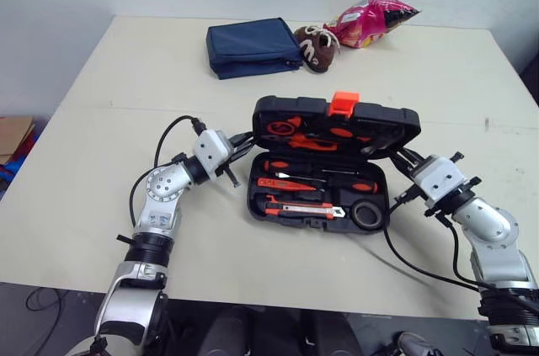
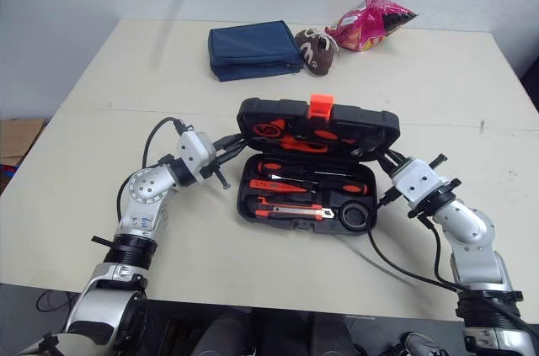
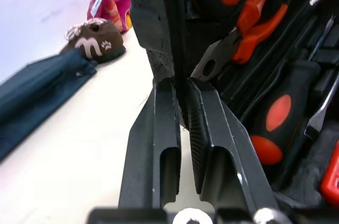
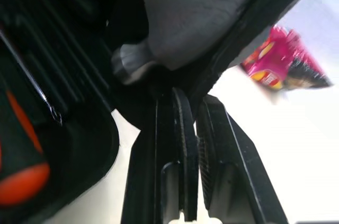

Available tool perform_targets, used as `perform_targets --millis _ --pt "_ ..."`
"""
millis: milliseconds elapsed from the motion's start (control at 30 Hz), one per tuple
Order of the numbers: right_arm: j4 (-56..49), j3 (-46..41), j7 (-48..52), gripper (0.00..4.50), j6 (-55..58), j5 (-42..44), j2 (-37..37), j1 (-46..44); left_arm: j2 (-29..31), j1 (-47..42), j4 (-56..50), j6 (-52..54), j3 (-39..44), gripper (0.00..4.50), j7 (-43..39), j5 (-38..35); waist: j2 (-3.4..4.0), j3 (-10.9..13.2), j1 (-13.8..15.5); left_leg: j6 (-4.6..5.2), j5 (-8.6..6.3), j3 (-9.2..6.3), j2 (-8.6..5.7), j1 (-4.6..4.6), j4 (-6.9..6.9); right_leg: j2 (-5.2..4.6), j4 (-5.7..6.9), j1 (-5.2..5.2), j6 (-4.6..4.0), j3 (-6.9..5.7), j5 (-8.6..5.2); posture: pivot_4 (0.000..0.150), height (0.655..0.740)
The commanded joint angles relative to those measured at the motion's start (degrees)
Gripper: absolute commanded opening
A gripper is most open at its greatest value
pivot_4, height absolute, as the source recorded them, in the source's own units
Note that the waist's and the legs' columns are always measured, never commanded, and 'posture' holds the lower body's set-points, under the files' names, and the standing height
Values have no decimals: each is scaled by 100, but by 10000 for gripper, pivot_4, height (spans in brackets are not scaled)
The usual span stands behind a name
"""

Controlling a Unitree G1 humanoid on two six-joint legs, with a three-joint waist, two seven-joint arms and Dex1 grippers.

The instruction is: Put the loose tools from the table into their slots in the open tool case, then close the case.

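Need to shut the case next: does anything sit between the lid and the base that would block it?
No tool does: the tools lie low in the base. But the left gripper and right gripper pinch the lid at its sides, one finger each inside it.

Tool case (image 1: 286, 108) on table (image 1: 126, 78); pouch (image 1: 253, 47), plush toy (image 1: 317, 45), snack bag (image 1: 370, 19) behind it.

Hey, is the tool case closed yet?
No, the lid stands raised, with the screwdrivers in front of it in plain view.
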Motion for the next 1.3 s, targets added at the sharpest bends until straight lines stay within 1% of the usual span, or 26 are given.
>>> perform_targets --millis 33,67,100,200,233,300,333,467,533,600,667,733,767,800,833,867,900,933,1067,1200,1300 --pt "74 15 -303 541 -653 -544 -193 201 86 139 -443 -321 -122 0 -240 -234 0 0 3 0 0 0 2 0 -1 1 -1 0 0 0 0 1500 7400" --pt "102 8 -334 0 -707 -553 -221 269 112 207 -521 -308 -120 7738 -271 -290 0 0 4 0 0 -2 2 0 -3 1 0 0 0 -1 0 1500 7400" --pt "87 13 -243 0 -742 -380 -233 341 185 274 -603 -333 -138 11399 -317 -284 0 0 5 0 0 -4 3 1 -5 1 -1 0 0 -3 0 1500 7400" --pt "-15 -51 -69 13408 -901 -242 -498 603 540 474 -745 -205 -29 24914 -454 -349 0 0 8 1 -1 -4 2 4 0 0 -4 9 0 -3 0 1500 7400" --pt "-70 -123 -47 18737 -943 -236 -619 744 707 568 -772 -141 39 29181 -568 -443 0 -1 4 1 -1 -4 4 11 0 2 -6 19 0 -4 0 1500 7400" --pt "-153 -248 25 29756 -967 -129 -816 1016 1006 725 -792 43 135 29345 -771 -635 1 -1 0 1 -1 -6 11 37 -6 4 -15 46 0 -6 0 1500 7400" --pt "-213 -414 131 33737 -935 36 -932 1337 1214 832 -754 226 285 29345 -836 -762 2 -1 -3 1 -1 -9 14 46 -8 7 -23 58 0 -9 0 1500 7400" --pt "-647 -952 547 33737 -627 734 -1166 2465 1706 1061 -846 953 626 29345 -1000 -1164 1 -1 24 3 -3 -26 16 46 -7 4 -42 75 -1 -14 0 1500 7400" --pt "-1090 -1020 859 33737 -199 1223 -1205 2908 1786 1013 -886 1231 628 29345 -1070 -1261 1 -1 64 4 -4 -38 14 46 -3 2 -50 86 -1 -13 1 1500 7400" --pt "-1726 -964 1300 33737 564 1901 -1270 3405 1776 813 -788 1479 530 29345 -1120 -1243 1 -1 105 5 -5 -37 13 56 0 3 -56 99 2 -12 7 1500 7400" --pt "-2161 -947 1524 28764 1023 2196 -1291 3672 1709 629 -724 1680 466 23885 -1095 -1225 1 -1 151 5 -5 -40 15 57 5 6 -59 105 1 -12 11 1500 7400" --pt "-2755 -796 1792 21345 1791 2581 -1387 4004 1484 255 -628 2069 316 16563 -1075 -1255 0 -2 159 5 -5 -42 13 57 6 6 -59 106 3 -13 13 1500 7400" --pt "-2983 -731 1889 16369 2075 2701 -1417 4110 1392 105 -595 2248 241 12090 -1117 -1273 0 -2 171 6 -5 -41 11 57 6 7 -60 106 4 -14 13 1500 7400" --pt "-3230 -559 1924 10662 2415 2782 -1446 4113 1185 -223 -389 2407 61 6952 -1106 -1160 -1 -2 194 6 -5 -44 10 55 6 6 -60 107 4 -17 13 1500 7400" --pt "-3386 -463 1932 6290 2641 2807 -1450 4085 1050 -437 -243 2500 -55 2580 -1100 -1068 -9 -6 223 6 -5 -47 10 52 8 8 -63 106 5 -23 14 1500 7400" --pt "-3499 -331 1942 827 2895 2788 -1471 4013 903 -693 62 2537 -183 0 -1006 -886 -13 -9 222 7 -4 -50 10 49 13 12 -63 107 7 -36 15 1500 7400" --pt "-3571 -255 1960 331 3085 2770 -1481 3955 807 -869 283 2559 -270 0 -937 -762 -15 -10 221 7 -4 -47 9 46 15 12 -64 105 8 -35 16 1500 7400" --pt "-3566 -175 1960 331 3128 2669 -1442 3841 734 -987 463 2692 -357 0 -1060 -746 -16 -11 220 8 -4 -45 4 48 15 12 -64 106 11 -33 18 1500 7400" --pt "-3300 224 1888 331 3376 2318 -1269 3245 201 -1789 1648 2395 -700 0 -673 -203 -20 -11 144 11 -5 -35 4 43 7 14 -71 95 14 -27 20 1500 7400" --pt "-2811 409 1862 331 3162 1763 -1228 2687 -166 -2260 2542 2262 -809 0 -628 17 -23 -11 155 12 -4 -31 2 41 9 14 -71 94 16 -29 21 1500 7400" --pt "-2434 404 1950 331 2866 1517 -1258 2362 -249 -2356 2922 2035 -847 0 -837 78 -25 -13 146 13 -4 -28 3 44 9 13 -70 95 17 -27 21 1500 7400"
